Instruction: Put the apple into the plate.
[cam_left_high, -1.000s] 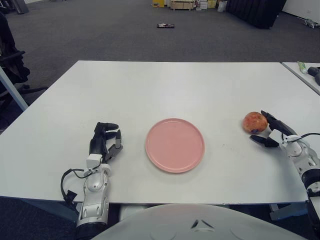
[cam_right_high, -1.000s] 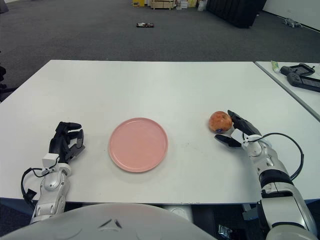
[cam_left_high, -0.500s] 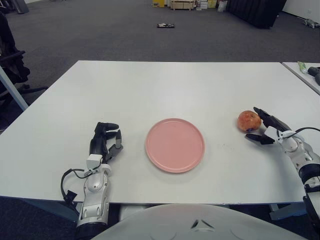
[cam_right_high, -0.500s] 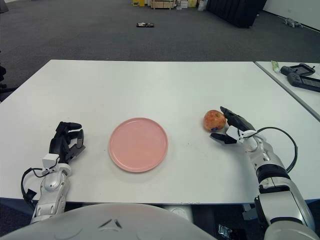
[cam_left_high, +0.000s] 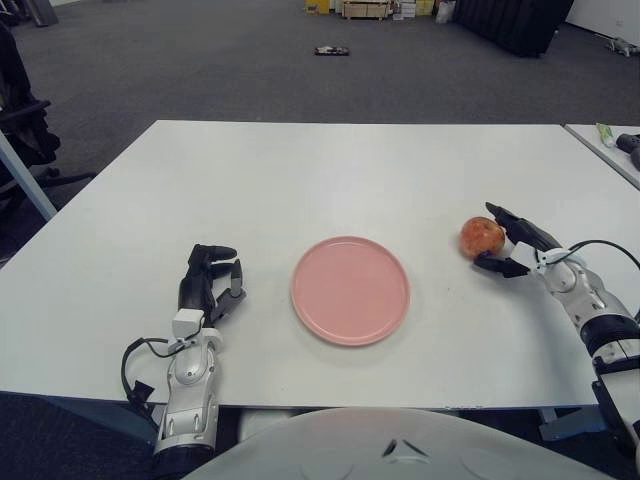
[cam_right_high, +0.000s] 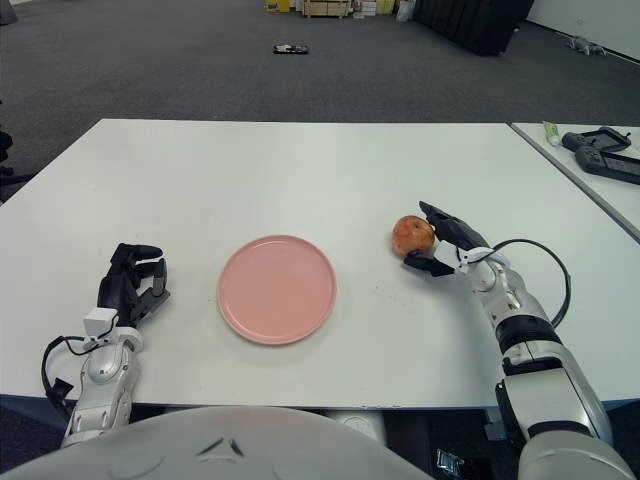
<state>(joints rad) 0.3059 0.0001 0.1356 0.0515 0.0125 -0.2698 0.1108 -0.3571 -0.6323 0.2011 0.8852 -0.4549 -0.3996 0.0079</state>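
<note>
Left eye view: plate is the landmark, flat on the white table, nothing in it. Apple sits to the plate's right, clear gap of bare table between them. Right hand is on the apple's far side from the plate, one dark finger over the top-right, another under the lower edge, but not yet clamped on the fruit. Can't tell from here if the apple is lifted off the table or only touching it. Left hand shows to the plate's left, fingers curled, holding nothing, out of play.

Right eye view: same layout. Apple right of the plate, not over its rim. Right hand wraps it from the side away from the plate; fingers hook below the fruit. Left hand left of the plate, idle.

Step in hand, as I judge it: grasp pending, carry toward the plate after it.

Next move calls for: close the fingers on the apple, travel leftward until the apple is over the plate's centre, enough height to clear the rim, then lower and spread the fingers. It's round, so release low or it may roll off the shallow plate.
</note>
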